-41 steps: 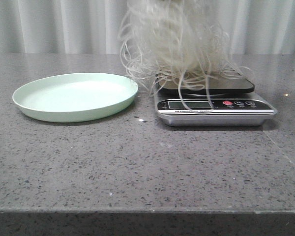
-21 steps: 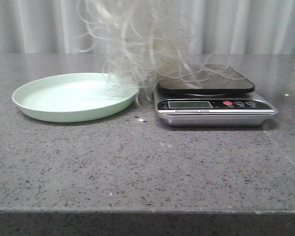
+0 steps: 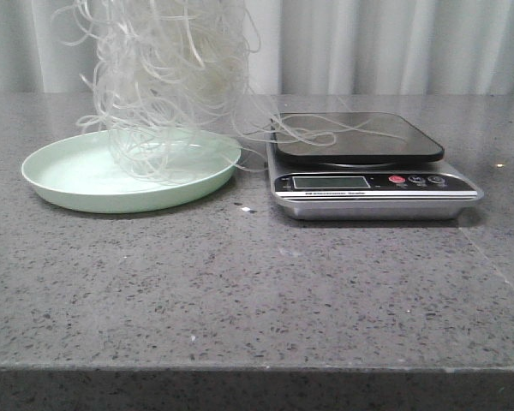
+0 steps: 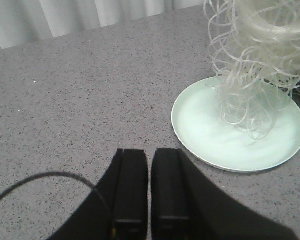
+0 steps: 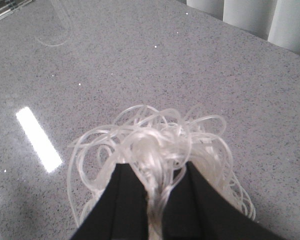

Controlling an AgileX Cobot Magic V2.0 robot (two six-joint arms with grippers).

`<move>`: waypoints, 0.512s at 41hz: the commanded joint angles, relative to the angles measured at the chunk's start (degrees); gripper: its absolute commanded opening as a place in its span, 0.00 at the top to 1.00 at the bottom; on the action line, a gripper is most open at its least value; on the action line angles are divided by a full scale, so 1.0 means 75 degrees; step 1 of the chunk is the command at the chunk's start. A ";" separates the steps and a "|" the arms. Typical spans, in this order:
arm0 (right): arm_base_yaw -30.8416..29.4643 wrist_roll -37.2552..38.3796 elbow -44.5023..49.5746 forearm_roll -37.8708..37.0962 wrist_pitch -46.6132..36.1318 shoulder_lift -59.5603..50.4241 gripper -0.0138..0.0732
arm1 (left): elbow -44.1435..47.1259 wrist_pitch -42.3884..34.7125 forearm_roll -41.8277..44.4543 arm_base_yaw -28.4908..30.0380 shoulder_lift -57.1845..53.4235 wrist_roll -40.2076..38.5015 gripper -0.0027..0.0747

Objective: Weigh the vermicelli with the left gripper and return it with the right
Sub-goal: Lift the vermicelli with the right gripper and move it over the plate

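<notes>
The vermicelli (image 3: 167,81), a loose whitish tangle of thin strands, hangs above the pale green plate (image 3: 68,184), its lowest loops touching the plate. A few strands trail across the scale's dark platform (image 3: 385,141). My right gripper (image 5: 155,172) is shut on the vermicelli (image 5: 155,145), strands pinched between its black fingers; it is above the top edge of the front view. My left gripper (image 4: 150,165) is shut with nothing in it, raised well above the table, out of the front view; the vermicelli (image 4: 255,55) hangs over that plate.
A silver kitchen scale (image 3: 373,190) with a display and red button stands right of the plate. The table is grey speckled stone (image 3: 257,291), with a white curtain behind. The table's front edge runs along the bottom of the front view.
The hanging vermicelli has moved left, from over the scale to over the plate. Only a few trailing strands still lie on the scale's platform.
</notes>
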 commanded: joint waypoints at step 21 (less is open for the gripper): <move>0.0317 -0.0079 -0.0278 -0.0551 0.0671 0.0955 0.67 | -0.0185 -0.0613 0.0094 -0.0004 0.0009 -0.0078 0.78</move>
